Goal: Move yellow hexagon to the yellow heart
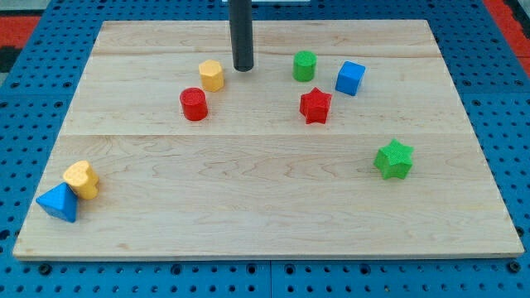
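The yellow hexagon (212, 74) sits on the wooden board (265, 190) in the upper left-centre. The yellow heart (81, 179) lies near the board's lower left corner, touching a blue triangle (58, 203). My tip (243, 68) stands just to the right of the yellow hexagon, a small gap apart, at about the same height in the view. A red cylinder (194, 104) stands just below and left of the hexagon.
A green cylinder (304, 65), a blue cube (350, 78) and a red star (315, 105) sit at the upper right-centre. A green star (393, 160) sits at the right. A blue pegboard surrounds the board.
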`<state>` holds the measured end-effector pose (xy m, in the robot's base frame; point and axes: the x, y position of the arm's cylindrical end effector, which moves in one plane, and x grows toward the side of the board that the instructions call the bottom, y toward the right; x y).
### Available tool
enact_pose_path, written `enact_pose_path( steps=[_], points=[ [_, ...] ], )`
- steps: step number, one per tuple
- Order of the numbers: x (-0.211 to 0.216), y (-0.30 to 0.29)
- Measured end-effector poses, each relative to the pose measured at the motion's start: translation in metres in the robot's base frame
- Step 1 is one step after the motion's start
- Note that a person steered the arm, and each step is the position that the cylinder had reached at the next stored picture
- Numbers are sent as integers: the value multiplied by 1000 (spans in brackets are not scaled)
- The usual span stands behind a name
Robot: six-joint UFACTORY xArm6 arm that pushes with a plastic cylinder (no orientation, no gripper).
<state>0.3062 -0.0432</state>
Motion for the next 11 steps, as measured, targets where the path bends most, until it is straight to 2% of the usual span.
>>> enact_pose_path(
  steps=[1, 3, 6, 9, 11],
  points=[
    [15, -25],
    [13, -79],
    [15, -114],
    [64, -127],
    [64, -147]
  ],
)
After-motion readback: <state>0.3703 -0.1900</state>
